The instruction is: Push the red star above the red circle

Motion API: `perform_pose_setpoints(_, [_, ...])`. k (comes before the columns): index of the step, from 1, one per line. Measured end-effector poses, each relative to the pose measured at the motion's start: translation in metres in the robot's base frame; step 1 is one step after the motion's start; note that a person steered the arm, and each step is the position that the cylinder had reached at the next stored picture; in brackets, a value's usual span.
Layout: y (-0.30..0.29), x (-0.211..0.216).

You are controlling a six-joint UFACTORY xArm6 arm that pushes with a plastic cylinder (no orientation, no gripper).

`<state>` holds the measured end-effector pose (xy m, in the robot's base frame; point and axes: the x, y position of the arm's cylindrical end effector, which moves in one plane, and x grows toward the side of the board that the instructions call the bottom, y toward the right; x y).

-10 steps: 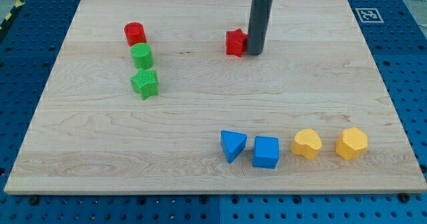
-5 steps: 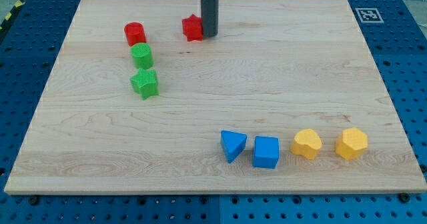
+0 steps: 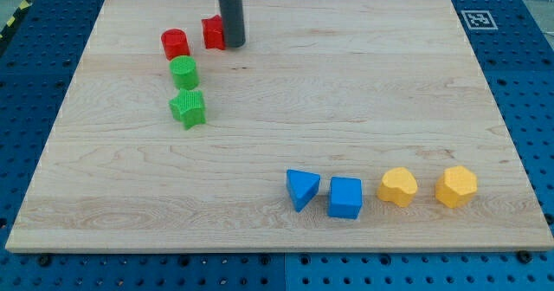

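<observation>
Rod contact sits on the red star's [image 3: 213,33] right side, my tip [image 3: 232,44] touching it so a push drives it leftward; star lies just right of the ribbed red circle [image 3: 175,43], not above. End effector has no jaws. Pale wooden surface [image 3: 372,92].

Near the tabletop's top-left corner, my tip [image 3: 232,43] presses against the red star [image 3: 213,33], leaving a narrow gap to the red circle [image 3: 175,43]. Below it, the green circle [image 3: 183,72] and green star [image 3: 188,108] wall off the left side. The strip between red circle and top edge lies open.
</observation>
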<state>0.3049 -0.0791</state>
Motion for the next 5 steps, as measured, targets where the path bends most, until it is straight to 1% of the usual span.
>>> perform_pose_setpoints(2, [-0.029, -0.009])
perform_pose_setpoints(3, [-0.038, -0.019])
perform_pose_setpoints(5, [-0.048, -0.024])
